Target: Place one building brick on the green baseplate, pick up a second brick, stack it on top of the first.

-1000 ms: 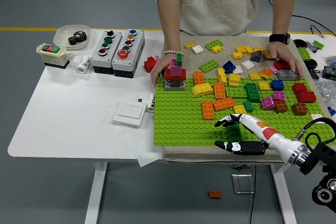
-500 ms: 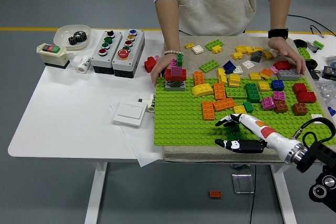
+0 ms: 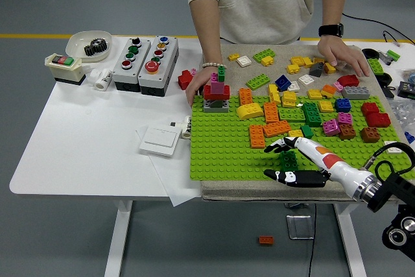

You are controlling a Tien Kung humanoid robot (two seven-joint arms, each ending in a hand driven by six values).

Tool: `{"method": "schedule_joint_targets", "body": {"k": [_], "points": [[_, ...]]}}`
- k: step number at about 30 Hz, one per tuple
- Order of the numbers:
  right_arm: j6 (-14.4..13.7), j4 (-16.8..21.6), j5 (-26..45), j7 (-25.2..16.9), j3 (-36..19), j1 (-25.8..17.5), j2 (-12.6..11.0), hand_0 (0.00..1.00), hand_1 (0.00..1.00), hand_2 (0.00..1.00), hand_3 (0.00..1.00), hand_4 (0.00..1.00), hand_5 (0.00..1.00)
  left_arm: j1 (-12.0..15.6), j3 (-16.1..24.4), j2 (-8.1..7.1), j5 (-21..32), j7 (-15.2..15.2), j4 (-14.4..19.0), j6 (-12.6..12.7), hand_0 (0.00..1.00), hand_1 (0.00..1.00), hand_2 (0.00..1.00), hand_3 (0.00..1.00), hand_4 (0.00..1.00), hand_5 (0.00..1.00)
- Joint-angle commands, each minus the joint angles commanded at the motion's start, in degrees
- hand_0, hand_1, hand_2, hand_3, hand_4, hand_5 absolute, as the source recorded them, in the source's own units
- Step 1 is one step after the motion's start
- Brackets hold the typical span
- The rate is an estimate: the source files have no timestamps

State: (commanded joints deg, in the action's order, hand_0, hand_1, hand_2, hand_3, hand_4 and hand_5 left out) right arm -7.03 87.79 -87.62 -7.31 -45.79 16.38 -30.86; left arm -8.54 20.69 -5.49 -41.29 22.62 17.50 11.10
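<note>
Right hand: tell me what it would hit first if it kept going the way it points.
The right hand, open by a dark green brick, points left along the green baseplate. That stretch of studs looks bare, so likely nothing before the plate's left edge; height is unclear.

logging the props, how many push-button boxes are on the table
3, side by side at the far left of the table: a cream box with green and red buttons, a grey box with black, green and red buttons, and to its right a box with blue, yellow and red buttons. None seem hidden.

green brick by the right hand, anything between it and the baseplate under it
Nothing visible. The right hand is open, and the dark green brick stands on a bare near stretch of the green baseplate; the nearest loose bricks lie farther back.
</note>
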Motion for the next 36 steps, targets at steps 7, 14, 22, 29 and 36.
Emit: {"method": "schedule_joint_targets", "body": {"k": [7,14,22,29,36], "points": [[-2.1,-1.3,-2.0,0.1,-1.8,0.9,0.0,0.737,0.708,0.744,0.668,0.877,0.627,0.2,0.2,0.01,-0.3,0.1,0.0,0.0,0.810,0.813,0.815,0.628,0.723,0.676],[-6.7,-7.9,-15.9,2.4,-6.1,5.5,-1.4,0.679,0.683,0.736,0.675,0.878,0.527,0.2,0.8,-0.01,-1.4,0.3,0.0,-0.3,0.809,0.814,0.814,0.628,0.723,0.676],[-4.6,-13.6,-35.4,6.2,-6.1,10.2,-2.8,0.400,0.556,0.658,0.757,0.978,0.380,0.3,1.2,-0.17,-2.1,0.5,0.0,-0.5,0.809,0.814,0.813,0.628,0.723,0.676],[0.0,-18.9,-42.4,6.9,-4.3,13.4,-2.4,0.317,0.382,0.459,0.768,0.996,0.338,0.1,1.1,-0.17,-2.1,0.6,0.0,-0.5,0.809,0.814,0.813,0.628,0.723,0.676],[1.8,-22.1,-42.4,5.4,-2.2,16.1,-2.1,0.255,0.234,0.295,0.761,0.966,0.365,-0.1,0.8,-0.16,-1.5,0.4,0.0,-0.5,0.809,0.814,0.813,0.627,0.723,0.679]]}}
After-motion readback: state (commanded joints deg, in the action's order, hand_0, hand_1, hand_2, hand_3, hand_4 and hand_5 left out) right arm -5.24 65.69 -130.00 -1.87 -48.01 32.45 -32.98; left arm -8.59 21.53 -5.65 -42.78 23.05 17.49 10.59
